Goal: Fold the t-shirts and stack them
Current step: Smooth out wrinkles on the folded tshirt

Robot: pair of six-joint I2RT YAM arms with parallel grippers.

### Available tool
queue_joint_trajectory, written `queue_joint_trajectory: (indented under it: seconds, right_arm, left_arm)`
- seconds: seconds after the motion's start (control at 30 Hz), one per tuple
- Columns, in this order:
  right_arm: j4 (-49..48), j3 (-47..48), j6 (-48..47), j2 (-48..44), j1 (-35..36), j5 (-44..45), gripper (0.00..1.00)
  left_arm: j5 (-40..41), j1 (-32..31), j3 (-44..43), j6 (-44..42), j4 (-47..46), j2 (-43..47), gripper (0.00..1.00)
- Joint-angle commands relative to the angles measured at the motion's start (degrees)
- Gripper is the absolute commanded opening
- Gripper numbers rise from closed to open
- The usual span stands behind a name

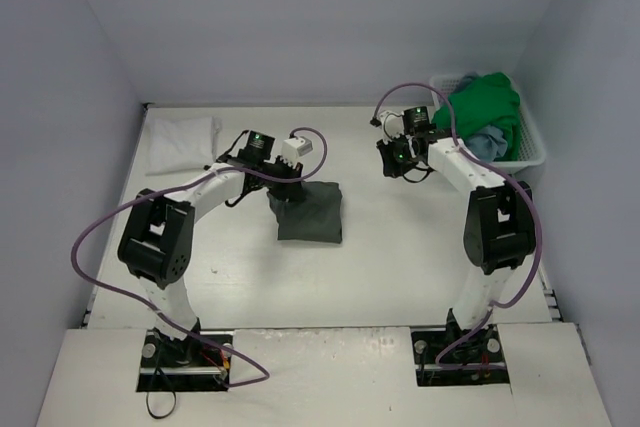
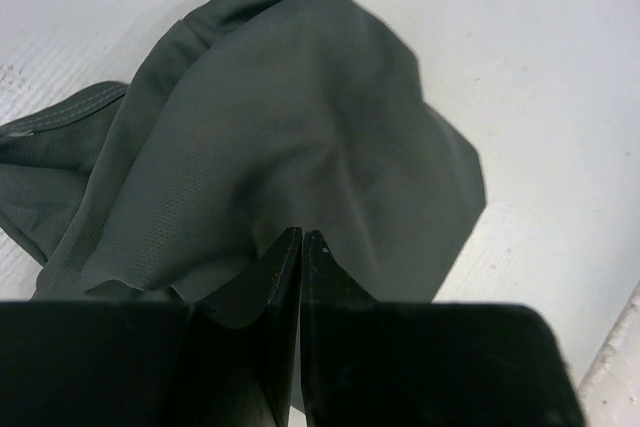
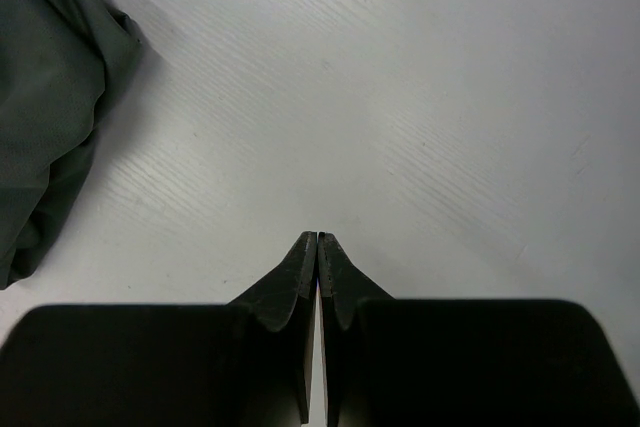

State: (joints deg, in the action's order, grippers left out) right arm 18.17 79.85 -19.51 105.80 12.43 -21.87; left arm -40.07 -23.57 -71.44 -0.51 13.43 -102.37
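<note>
Currently, the dark olive-grey t-shirt [image 1: 312, 212] is logged at the middle of the surface [image 1: 400, 267], its far-left corner met by the closed left pincer [image 2: 302, 234], while the closed, empty right pincer [image 3: 318, 237] is placed well apart rightward.

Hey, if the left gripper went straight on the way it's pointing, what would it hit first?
The grey shirt. The left gripper, shut, points right at it; the cloth lies just past its tips and may already touch them, though depth is hard to judge.
</note>
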Motion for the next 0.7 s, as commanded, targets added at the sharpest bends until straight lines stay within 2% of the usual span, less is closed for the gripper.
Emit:
queue_joint_trajectory:
  seconds: [0.0, 0.17, 0.43, 0.6, 0.67]
  right_arm:
    - [-0.4, 0.4, 0.5, -1.3, 0.1, -0.7, 0.00]
    - [-0.4, -0.1, 0.3, -1.9, 0.1, -1.5, 0.00]
    - [-0.4, -0.6, 0.3, -2.1, 0.4, -2.3, 0.00]
    - [-0.2, -0.3, 0.2, -2.2, 0.8, -2.6, 0.00]
    - [-0.2, -0.2, 0.3, -2.3, 0.9, -2.5, 0.00]
  left_arm:
    - [2.1, -0.2, -1.5, -2.8, -2.2, 0.0, 0.00]
    - [9.7, -0.2, -1.9, -4.8, -2.7, -1.5, 0.00]
    - [13.8, -0.4, -2.3, -4.9, -3.1, -3.7, 0.00]
    - [16.9, -0.7, -10.7, -4.1, 7.7, -11.0, 0.00]
    - [17.5, -0.9, -11.6, -3.3, 9.0, -12.7, 0.00]
